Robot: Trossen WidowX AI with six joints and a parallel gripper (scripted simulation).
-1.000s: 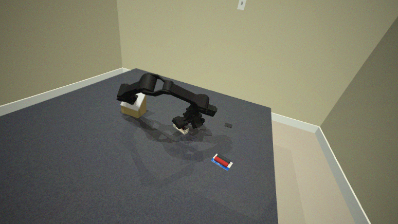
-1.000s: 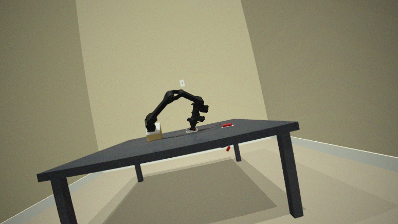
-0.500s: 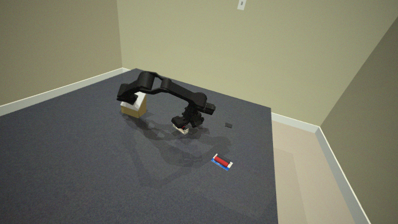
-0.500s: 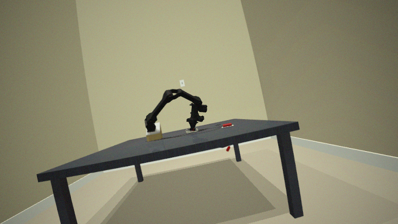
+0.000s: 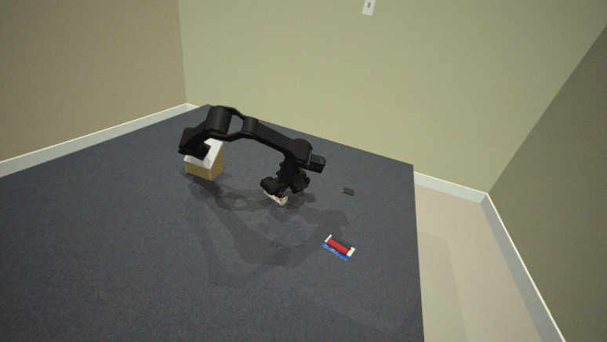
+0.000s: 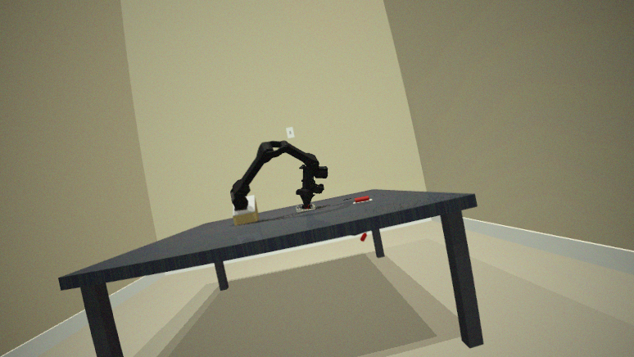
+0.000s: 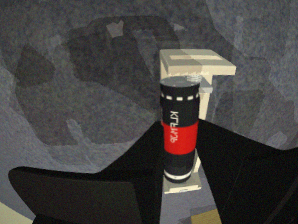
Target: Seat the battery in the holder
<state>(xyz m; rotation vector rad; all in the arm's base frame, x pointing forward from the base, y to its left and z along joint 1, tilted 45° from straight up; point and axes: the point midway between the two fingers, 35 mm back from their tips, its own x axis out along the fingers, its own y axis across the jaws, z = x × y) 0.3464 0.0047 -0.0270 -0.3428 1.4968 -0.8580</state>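
My gripper (image 5: 281, 191) (image 6: 306, 201) (image 7: 177, 127) is shut on a black battery with a red band (image 7: 178, 129). It is low over the table, right at the cream holder (image 5: 278, 198) (image 6: 301, 210) (image 7: 197, 63). In the wrist view the battery runs along the holder's length, and its far end reaches the holder's raised far block. Cream parts of the holder show beyond and below the battery. Whether the battery touches the holder's floor I cannot tell. In the top and exterior views the gripper hides the battery.
A second red battery sits in a blue and white holder (image 5: 338, 246) (image 6: 361, 199) nearer the table's right edge. A small black block (image 5: 348, 191) lies right of the gripper. The arm's base stands on a tan box (image 5: 205, 165) (image 6: 245, 214). A red thing (image 6: 363, 237) lies on the floor.
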